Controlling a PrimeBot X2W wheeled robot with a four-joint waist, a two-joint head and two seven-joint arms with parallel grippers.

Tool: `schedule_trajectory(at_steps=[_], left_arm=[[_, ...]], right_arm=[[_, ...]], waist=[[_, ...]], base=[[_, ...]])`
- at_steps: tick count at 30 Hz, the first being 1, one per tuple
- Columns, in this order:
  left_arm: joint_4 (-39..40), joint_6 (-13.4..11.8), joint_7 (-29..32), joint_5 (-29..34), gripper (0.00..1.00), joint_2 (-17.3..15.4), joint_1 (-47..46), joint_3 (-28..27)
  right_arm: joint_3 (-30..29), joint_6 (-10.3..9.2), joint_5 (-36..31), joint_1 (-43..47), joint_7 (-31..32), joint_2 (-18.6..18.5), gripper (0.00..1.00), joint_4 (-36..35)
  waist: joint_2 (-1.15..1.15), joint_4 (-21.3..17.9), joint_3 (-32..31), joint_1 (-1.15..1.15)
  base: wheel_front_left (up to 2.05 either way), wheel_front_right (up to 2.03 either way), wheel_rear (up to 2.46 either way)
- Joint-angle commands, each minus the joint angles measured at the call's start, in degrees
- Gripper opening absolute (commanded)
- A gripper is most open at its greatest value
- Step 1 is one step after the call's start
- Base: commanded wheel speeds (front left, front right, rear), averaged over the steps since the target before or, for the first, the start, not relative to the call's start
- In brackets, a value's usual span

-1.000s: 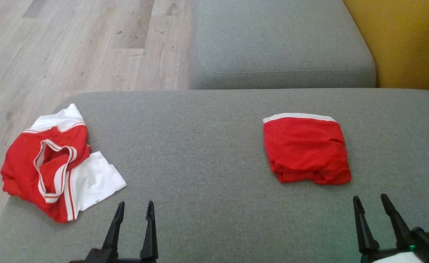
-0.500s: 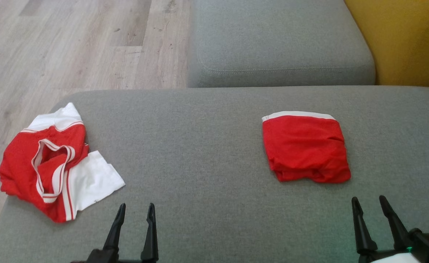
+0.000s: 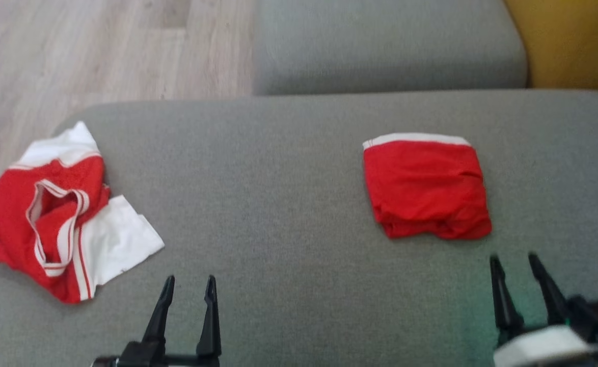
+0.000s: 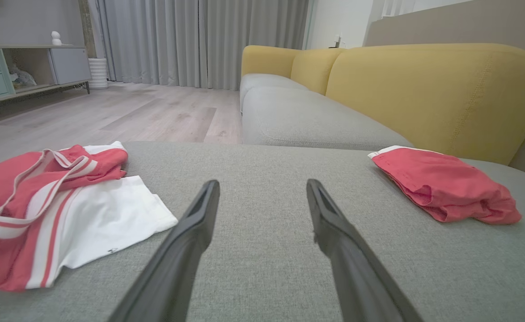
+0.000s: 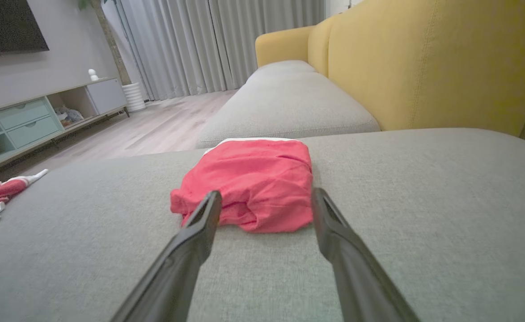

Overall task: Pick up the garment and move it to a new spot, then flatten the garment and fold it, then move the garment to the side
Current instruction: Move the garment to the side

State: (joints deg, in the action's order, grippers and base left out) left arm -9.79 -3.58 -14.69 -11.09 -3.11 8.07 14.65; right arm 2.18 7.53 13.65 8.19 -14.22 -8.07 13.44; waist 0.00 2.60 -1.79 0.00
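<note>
Both claws spread wide, nothing held. The left claw (image 3: 190,280) points near the crumpled red-and-white garment (image 3: 49,214) at the grey cushion's (image 3: 278,204) left edge, and the right claw (image 3: 513,258) sits just short of the folded red garment (image 3: 426,188).

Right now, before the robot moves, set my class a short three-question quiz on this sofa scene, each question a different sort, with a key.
1. True or false: the left gripper is shut on the crumpled red-and-white garment.
2. The folded red garment lies nearest: A) the left gripper, B) the right gripper, C) the other garment.
3. Fill in: both garments lie on the grey ____.
Key: 1 false, its jaws stand open, apart from the cloth; 2 B; 3 cushion.
</note>
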Motion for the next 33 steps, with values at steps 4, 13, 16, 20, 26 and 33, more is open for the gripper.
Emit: schedule_trajectory(at_steps=[4,13,16,20,26,33], left_arm=[[3.05,-0.63,-0.30,0.40,1.00,0.24,-5.75,-1.31],[3.90,-1.45,-0.30,-0.54,1.00,0.24,-11.97,1.33],[3.85,-1.80,-0.30,-1.18,1.00,0.24,-13.28,2.49],[4.07,-2.61,-0.30,-2.11,1.00,0.24,-14.29,3.48],[4.05,-3.16,-0.30,-2.01,1.00,0.24,-14.78,3.43],[4.34,-2.77,-0.30,-0.68,1.00,0.24,-15.57,2.28]], right_arm=[[2.20,-0.04,4.80,-10.76,-0.33,-2.73,1.00,3.97],[4.19,-0.04,14.53,-30.48,15.13,-9.34,1.00,16.47],[4.02,-0.04,14.75,-33.96,18.83,-11.39,1.00,21.83],[5.32,-0.04,16.60,-37.01,20.91,-11.21,1.00,26.47],[9.68,-0.04,21.98,-39.71,20.36,-11.16,0.00,28.85],[13.64,-0.04,22.93,-42.89,18.72,-16.77,0.00,29.52]], waist=[[0.00,-0.02,6.21,0.00],[0.00,1.48,14.21,0.00],[0.00,2.47,15.54,0.00],[0.00,3.06,16.89,0.00],[0.00,2.19,17.86,0.00],[0.00,-1.81,20.33,0.00]], base=[[0.00,0.00,0.00],[0.00,0.00,0.00],[0.00,0.00,0.00],[0.00,0.00,0.00],[0.00,0.00,0.00],[0.00,0.00,0.00]])
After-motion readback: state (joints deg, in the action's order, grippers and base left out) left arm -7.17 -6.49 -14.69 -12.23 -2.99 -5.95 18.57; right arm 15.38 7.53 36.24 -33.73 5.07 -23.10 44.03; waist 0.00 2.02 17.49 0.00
